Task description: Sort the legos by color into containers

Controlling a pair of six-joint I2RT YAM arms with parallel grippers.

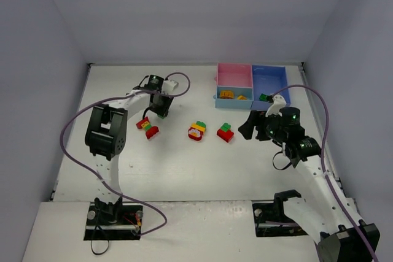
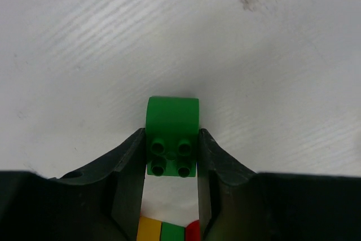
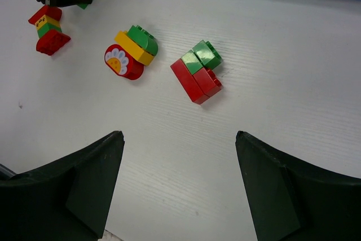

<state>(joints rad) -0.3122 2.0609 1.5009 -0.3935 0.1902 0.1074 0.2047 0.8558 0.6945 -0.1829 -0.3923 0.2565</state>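
My left gripper (image 2: 172, 139) is shut on a green lego (image 2: 172, 134), pinched between both fingers just above the white table. A yellow, green and red clump (image 2: 166, 232) lies right below it. From above, the left gripper (image 1: 163, 113) is beside that clump (image 1: 148, 128). A flower-faced red, yellow and green clump (image 3: 131, 55) and a red and green clump (image 3: 198, 70) lie mid-table. My right gripper (image 3: 179, 136) hangs open and empty, short of the red and green clump. The pink tray (image 1: 234, 73), light blue tray (image 1: 224, 104) and medium blue tray (image 1: 273, 78) sit at the back right.
Orange bricks (image 1: 227, 94) lie in the light blue tray. A green brick (image 1: 264, 97) sits at the medium blue tray's near end, close to the right arm's wrist (image 1: 279, 124). Grey walls close in the table on three sides. The left arm's cable (image 1: 70, 130) loops over the left side.
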